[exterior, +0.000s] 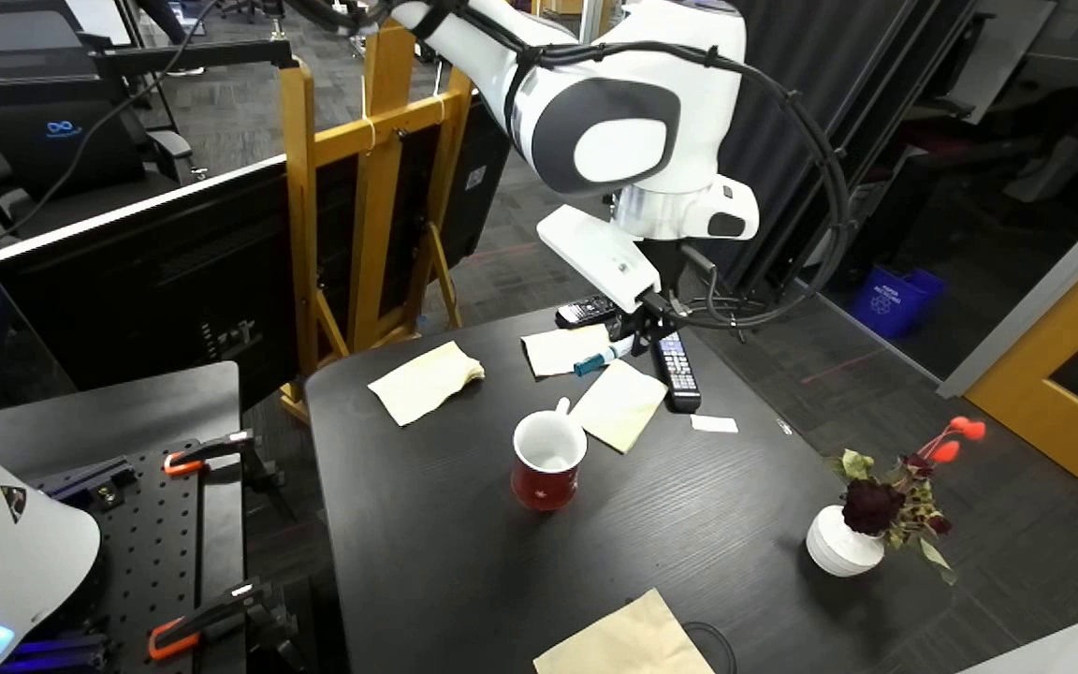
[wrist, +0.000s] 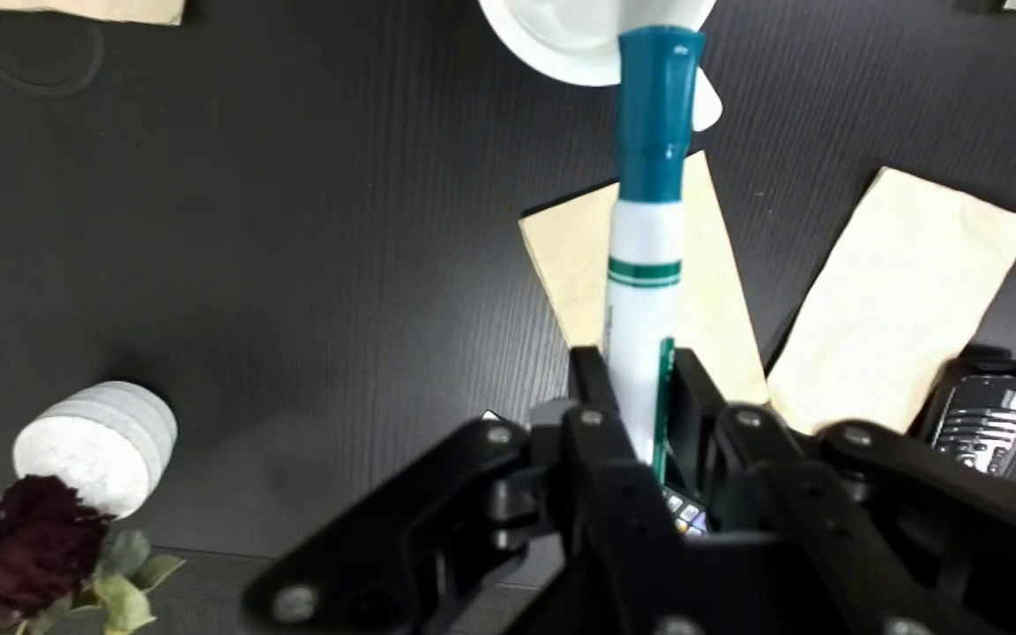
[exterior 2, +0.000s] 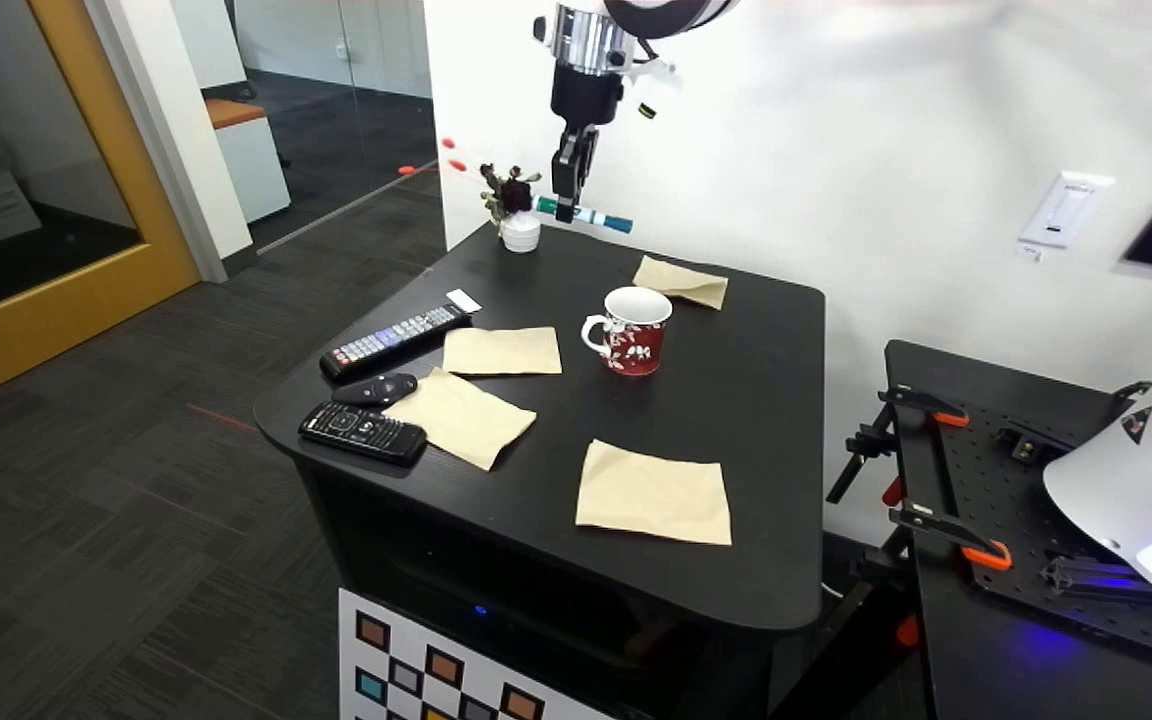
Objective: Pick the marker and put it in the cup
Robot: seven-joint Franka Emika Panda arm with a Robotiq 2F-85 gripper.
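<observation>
Far left of the gripper (exterior: 640, 339) in an exterior view, a black office chair (exterior: 48, 159) shows a blue looped logo (exterior: 63, 125), the word beneath too small to read. Moving right, here's the cup (exterior: 546, 479), red with a white pattern, upright on the dark table (exterior: 436, 562), below and left of the gripper, well apart. And there's the marker (exterior: 601, 358), caught in the gripper! The jaws are clamped on both sides of its white barrel, up in the air over the table. From here the teal-blue end juts out left of the gripper and slightly down. Wrist view: the long axis runs almost straight toward the top, teal-blue end away from the gripper and crossing in front of the cup's rim, a green band round the barrel, the fine print beside it unreadable. Against the white wall (exterior 2: 836, 150) in an exterior view, the marker sits nearly level across the jaws, a green end poking out left of the gripper, the teal-blue end right of it, dipping a touch. In an exterior view, just right of and below the gripper, a long black remote (exterior: 677, 374), its key labels too tiny to read. Farther right, a blue bin (exterior: 895, 301) carries a white recycling symbol (exterior: 878, 306), its lettering blurred.
</observation>
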